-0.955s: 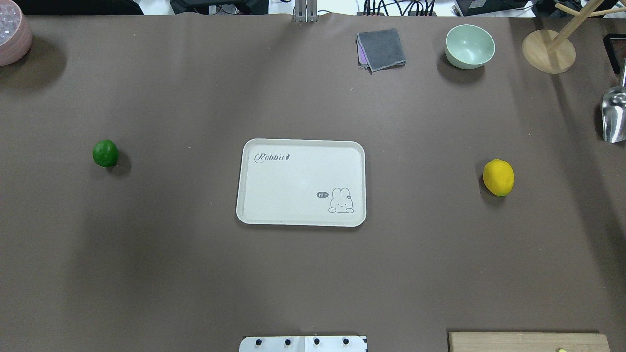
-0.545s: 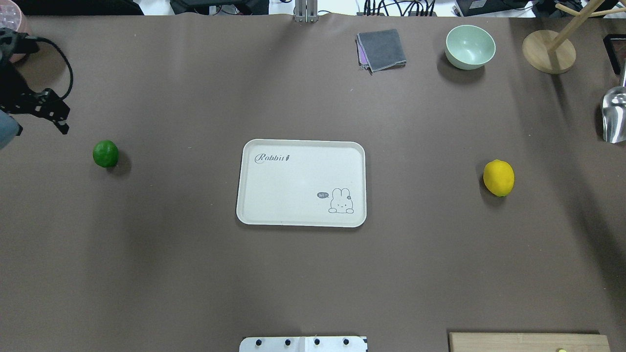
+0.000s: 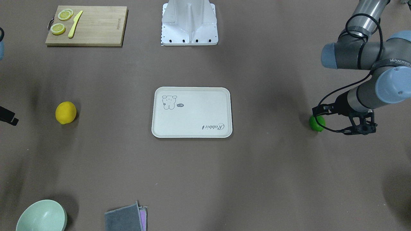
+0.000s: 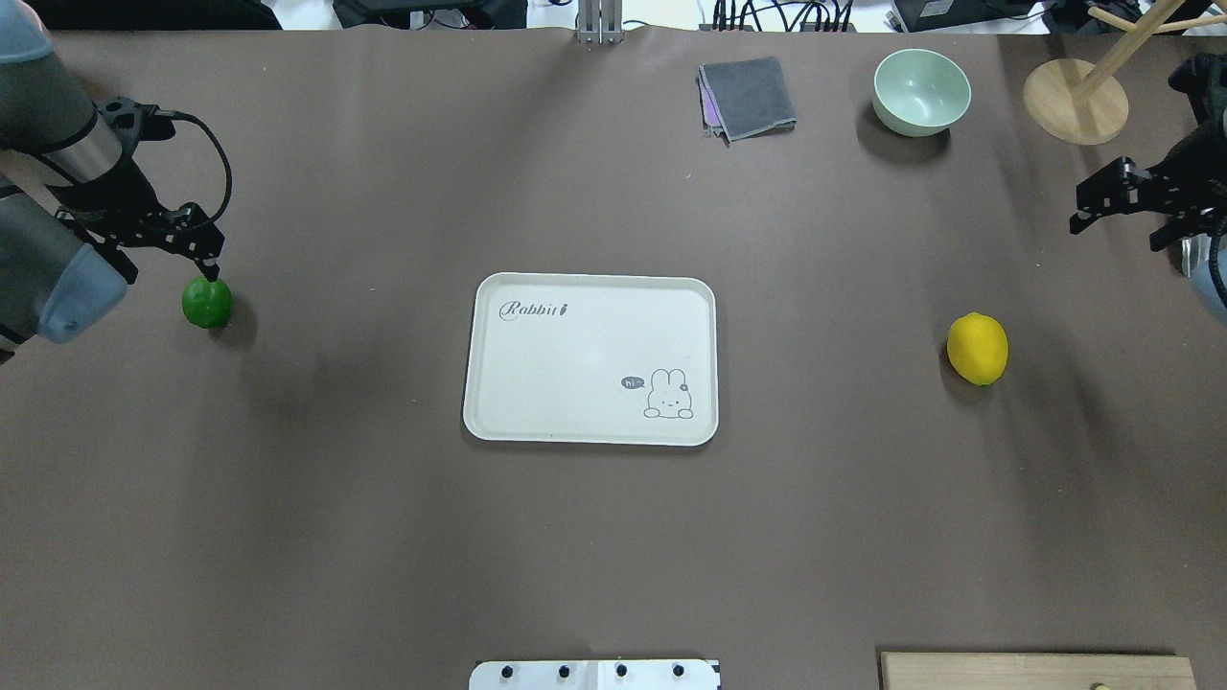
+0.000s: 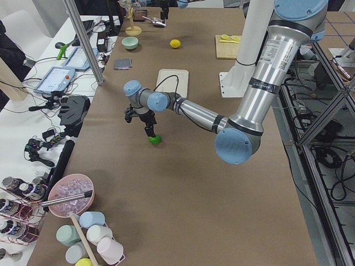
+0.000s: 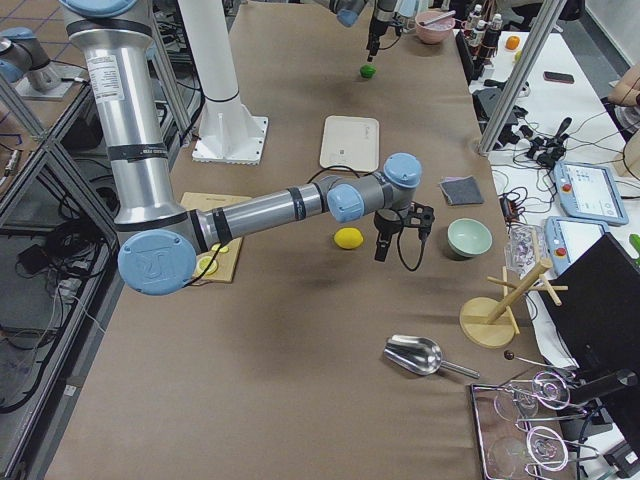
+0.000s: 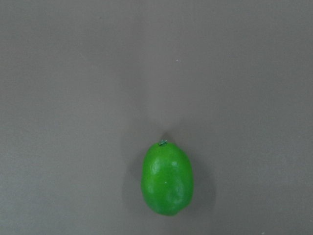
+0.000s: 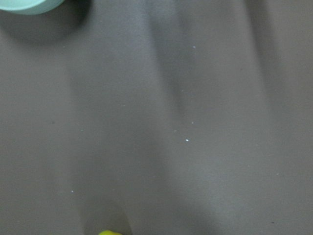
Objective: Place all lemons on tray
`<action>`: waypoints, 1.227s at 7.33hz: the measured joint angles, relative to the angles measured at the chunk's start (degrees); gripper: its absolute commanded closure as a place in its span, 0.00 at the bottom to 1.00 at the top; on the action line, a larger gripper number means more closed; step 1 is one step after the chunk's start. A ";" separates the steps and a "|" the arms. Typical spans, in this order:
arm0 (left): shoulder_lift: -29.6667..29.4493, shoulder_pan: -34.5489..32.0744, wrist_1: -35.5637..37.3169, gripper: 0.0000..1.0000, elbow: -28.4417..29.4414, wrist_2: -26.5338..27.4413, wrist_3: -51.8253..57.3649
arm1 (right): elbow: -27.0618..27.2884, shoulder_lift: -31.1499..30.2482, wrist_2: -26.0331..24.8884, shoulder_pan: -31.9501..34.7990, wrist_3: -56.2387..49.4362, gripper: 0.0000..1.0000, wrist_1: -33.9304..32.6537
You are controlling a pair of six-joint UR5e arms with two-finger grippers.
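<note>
The green lemon [image 4: 207,302] lies on the table at the left and fills the lower middle of the left wrist view [image 7: 167,178]. My left gripper [image 4: 171,272] hovers open just behind and above it, one fingertip [image 4: 213,270] close over its far side. The yellow lemon [image 4: 977,349] lies at the right; only its top edge shows in the right wrist view [image 8: 110,233]. My right gripper [image 4: 1120,233] is open and empty, above the table beyond the yellow lemon. The cream tray [image 4: 575,364] lies empty at the centre.
A mint bowl [image 4: 921,91], a folded grey cloth [image 4: 748,98] and a wooden stand [image 4: 1075,101] stand along the far edge. A metal scoop [image 4: 1203,230] lies by the right gripper. A cutting board [image 3: 86,25] with lemon slices and a knife lies near the robot's base.
My left arm has swung in from the left edge to just over the green lemon. My right gripper has come into view at the right edge. Lemons and tray have not moved.
</note>
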 measured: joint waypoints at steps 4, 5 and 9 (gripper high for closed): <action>0.58 1.98 -9.04 0.03 5.30 1.30 -4.33 | 0.41 2.59 0.43 -7.06 3.76 0.01 0.10; 0.60 2.54 -10.54 0.04 6.18 1.80 -5.38 | 0.37 2.70 0.50 -8.35 3.77 0.01 0.08; 0.71 3.26 -12.70 1.00 6.93 2.54 -6.67 | 0.27 1.89 0.76 -11.28 2.27 0.01 0.05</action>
